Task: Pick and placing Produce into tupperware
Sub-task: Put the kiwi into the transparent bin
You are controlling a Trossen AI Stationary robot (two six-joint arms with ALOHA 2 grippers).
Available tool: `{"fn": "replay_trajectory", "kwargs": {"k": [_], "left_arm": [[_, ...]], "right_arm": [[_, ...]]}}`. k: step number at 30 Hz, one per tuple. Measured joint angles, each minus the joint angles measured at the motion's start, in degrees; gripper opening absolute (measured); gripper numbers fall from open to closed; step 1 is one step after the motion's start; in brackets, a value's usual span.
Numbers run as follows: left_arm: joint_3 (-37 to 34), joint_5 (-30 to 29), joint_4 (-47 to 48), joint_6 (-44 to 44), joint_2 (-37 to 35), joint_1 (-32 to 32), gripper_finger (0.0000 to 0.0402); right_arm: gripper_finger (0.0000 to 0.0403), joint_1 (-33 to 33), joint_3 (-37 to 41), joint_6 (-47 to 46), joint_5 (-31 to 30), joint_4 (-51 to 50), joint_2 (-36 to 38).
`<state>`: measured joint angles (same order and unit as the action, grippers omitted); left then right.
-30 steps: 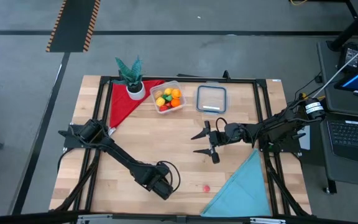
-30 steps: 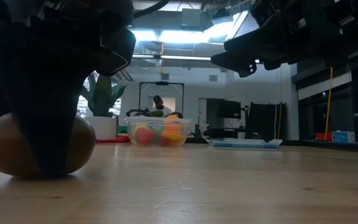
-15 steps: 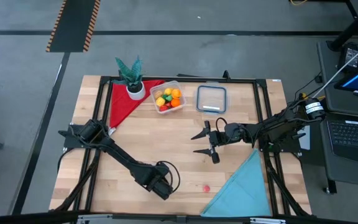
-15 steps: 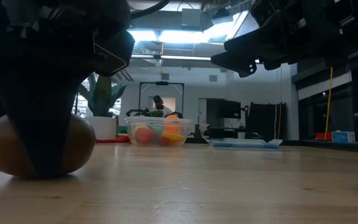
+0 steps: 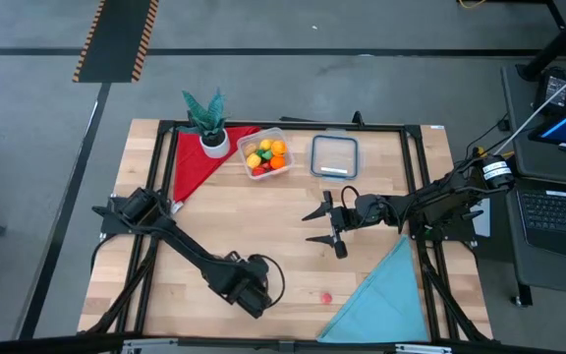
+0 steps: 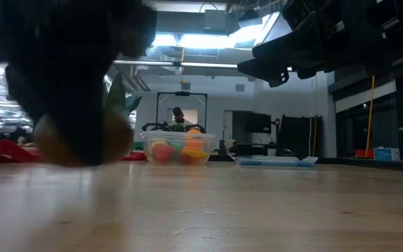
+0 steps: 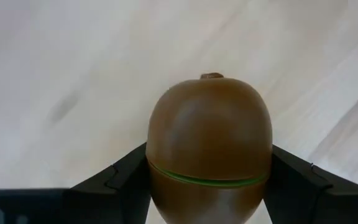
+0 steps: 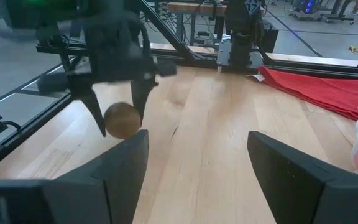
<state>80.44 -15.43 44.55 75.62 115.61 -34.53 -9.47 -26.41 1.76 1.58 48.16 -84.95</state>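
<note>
A brown kiwi-like piece of produce point(image 7: 209, 149) sits between the fingers of my left gripper point(image 5: 248, 295), near the table's front edge, left of the middle. The low view shows it point(image 6: 82, 140) blurred and clear of the tabletop; the right wrist view shows it point(image 8: 122, 119) between the left gripper's fingers. The tupperware point(image 5: 267, 153) stands at the far middle with several coloured pieces of produce inside. A pink piece of produce point(image 5: 326, 295) lies on the wood to the right of my left gripper. My right gripper point(image 5: 310, 227) hovers open over the table's middle. My left gripper pinches the kiwi's two opposite sides point(image 7: 160, 171) at its widest girth, one dark finger point(image 7: 120, 183) on each side. The fingers come steeply from above, pointing down. The kiwi is lifted just clear of the table, its stem end pointing away from the gripper.
A clear lid with a blue-grey rim point(image 5: 334, 156) lies right of the tupperware. A potted plant point(image 5: 207, 118) stands on a red cloth point(image 5: 197, 162) at the far left. A teal cloth point(image 5: 381, 295) covers the near right corner. A black frame rims the table.
My left gripper has raised the kiwi: it rested on the tabletop in both earlier low views and now hangs a little above it, blurred by motion. The wrist has also rolled somewhat. My right arm has kept still.
</note>
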Motion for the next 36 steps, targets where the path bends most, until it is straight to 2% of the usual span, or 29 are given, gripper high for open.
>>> {"fn": "replay_trajectory", "kwargs": {"k": [2, 7, 15, 18, 28, 31, 36], "left_arm": [[0.0, -3.4, 0.7, -1.4, -1.3, -0.4, 0.0232], [0.0, -7.4, 6.0, -1.8, -5.6, -1.1, 0.0232], [0.0, -25.3, 11.1, -2.9, -13.9, -4.3, 0.0232], [-2.5, -31.0, 10.3, -2.5, -16.5, -6.3, 0.0232], [-18.8, -44.4, -13.2, -6.1, -19.7, -10.5, 0.0232], [-22.2, -46.1, -18.3, -6.6, -19.7, -10.8, 0.0232], [-27.6, -53.2, -30.4, -12.7, -19.7, -12.4, 0.0232]], "right_arm": [[0.0275, 0.0, 0.0, 0.0, 0.0, 0.0, 0.0], [0.0275, 0.0, 0.0, 0.0, 0.0, 0.0, 0.0], [0.0275, 0.0, 0.0, -1.3, 0.0, 0.2, 0.0], [0.0275, 0.0, 0.0, -1.5, 0.0, 0.4, 0.0], [0.0275, 0.0, 0.0, -0.1, 0.1, 1.4, 0.0], [0.0275, 0.0, 0.0, -0.2, 0.2, 1.4, 0.0], [0.0275, 0.0, 0.0, -0.2, 0.2, 1.4, 0.0]]}}
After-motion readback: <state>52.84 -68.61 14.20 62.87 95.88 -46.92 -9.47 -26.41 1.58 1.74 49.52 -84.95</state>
